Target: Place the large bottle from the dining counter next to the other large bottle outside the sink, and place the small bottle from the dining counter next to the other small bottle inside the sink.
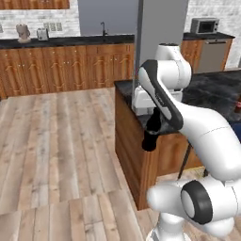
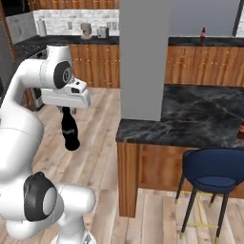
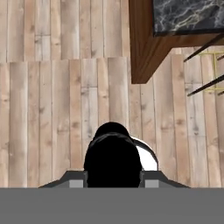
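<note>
My gripper (image 2: 66,113) is shut on the neck of the large bottle (image 2: 70,130), a black cola-shaped bottle that hangs upright above the wooden floor, left of the dining counter (image 2: 190,119). In the left base view the large bottle (image 1: 151,132) hangs under the gripper (image 1: 154,116), in front of the dining counter's (image 1: 212,89) near corner. From the hand view I look down on the large bottle's (image 3: 113,157) black top between the fingertips (image 3: 76,178). A small brown-red thing, perhaps the small bottle (image 2: 241,129), shows at the counter's right edge. A brown bottle, likely the other large bottle (image 2: 203,32), stands on the far counter. The sink's tap (image 1: 103,29) rises there.
A grey pillar (image 2: 143,57) rises from the dining counter's left end. A blue chair (image 2: 214,174) stands in front of the counter. Wooden cabinets (image 1: 66,66) line the far wall, with a microwave (image 1: 204,24) at the right. Open wooden floor (image 1: 56,141) lies to the left.
</note>
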Robot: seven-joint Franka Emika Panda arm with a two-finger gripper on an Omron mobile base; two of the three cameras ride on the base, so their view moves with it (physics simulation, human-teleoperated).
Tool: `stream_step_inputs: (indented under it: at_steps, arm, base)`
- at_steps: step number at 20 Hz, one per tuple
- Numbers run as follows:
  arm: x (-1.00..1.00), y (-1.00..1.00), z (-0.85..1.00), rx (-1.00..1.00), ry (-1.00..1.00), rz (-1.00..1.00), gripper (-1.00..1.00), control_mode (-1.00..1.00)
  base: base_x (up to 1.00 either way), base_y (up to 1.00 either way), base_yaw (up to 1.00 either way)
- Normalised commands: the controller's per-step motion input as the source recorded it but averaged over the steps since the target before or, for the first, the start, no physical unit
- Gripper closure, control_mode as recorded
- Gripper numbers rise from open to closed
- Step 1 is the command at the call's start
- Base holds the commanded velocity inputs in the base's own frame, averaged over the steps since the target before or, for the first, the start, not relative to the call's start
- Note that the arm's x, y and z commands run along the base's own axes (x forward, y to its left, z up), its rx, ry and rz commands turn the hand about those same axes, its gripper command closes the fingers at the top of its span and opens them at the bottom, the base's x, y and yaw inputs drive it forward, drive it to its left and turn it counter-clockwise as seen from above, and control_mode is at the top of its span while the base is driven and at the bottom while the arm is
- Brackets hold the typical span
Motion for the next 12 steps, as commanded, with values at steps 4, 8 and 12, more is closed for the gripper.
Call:
stream_step_inputs:
  at_steps: [4,8,12]
  arm:
    - [0.00,0.00,0.00,0.00,0.00,0.00,1.00,1.00]
    - [0.00,0.00,0.00,0.00,0.00,0.00,1.00,1.00]
    - [0.00,0.00,0.00,0.00,0.00,0.00,1.00,1.00]
  base:
    - [0.59,0.84,0.00]
    - [0.95,0.56,0.00]
    - [1.00,0.46,0.00]
